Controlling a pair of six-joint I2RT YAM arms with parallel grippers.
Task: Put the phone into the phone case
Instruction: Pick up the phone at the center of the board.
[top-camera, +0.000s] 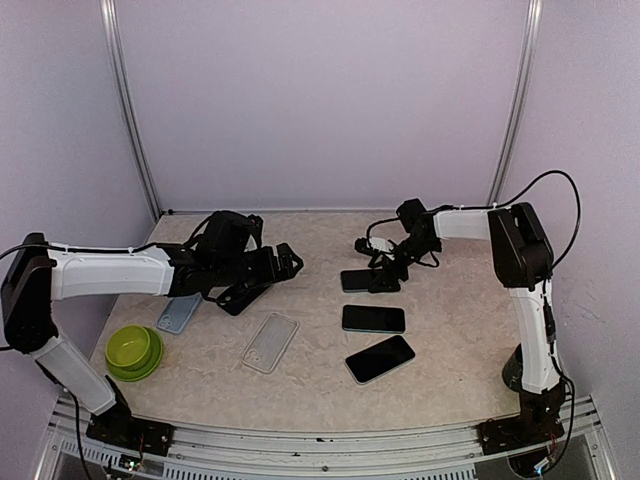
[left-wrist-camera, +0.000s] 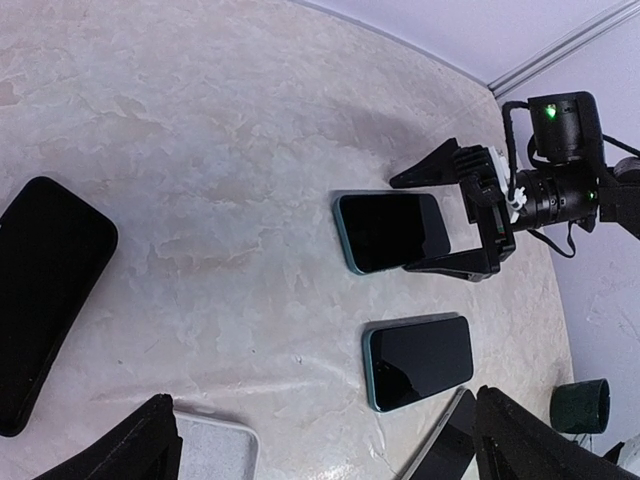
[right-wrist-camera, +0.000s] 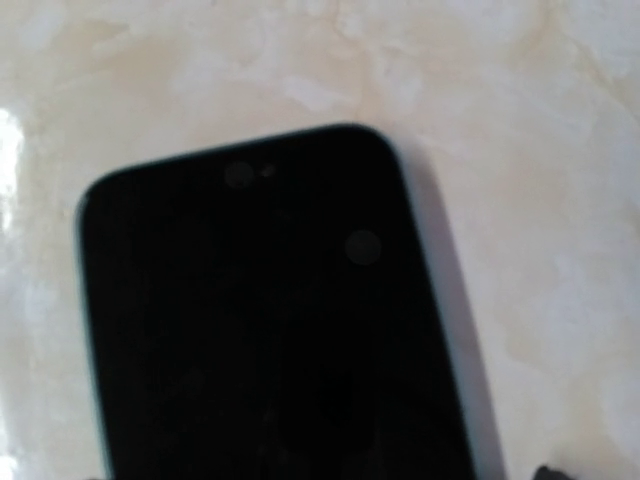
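A pale marbled desk (top-camera: 455, 325) stands inside lilac walls (top-camera: 320, 100), with a metal post (top-camera: 130, 110) at each back corner. At the left edge sits a green bowl (top-camera: 133, 350), and just beyond it lies a blue-grey case (top-camera: 178, 314). Next comes a black slab (top-camera: 247, 295), whether phone or case I cannot tell. The clear phone case (top-camera: 270, 342) lies nearer the front, empty and apart from every phone.

The left pincer (top-camera: 285, 263) hangs above the desk near the black slab. Its jaws are spread wide, holding and touching nothing.

Right of centre, three dark-screened phones lie in a column: the far phone (top-camera: 360, 281), a middle phone (top-camera: 373, 318) and a near phone (top-camera: 379, 358). The right pincer (left-wrist-camera: 400, 225) is low over the far phone, its fingers (left-wrist-camera: 440, 165) parted on either side of it. One finger lies along the phone's edge and the other stands clear. The phone lies flat on the desk.
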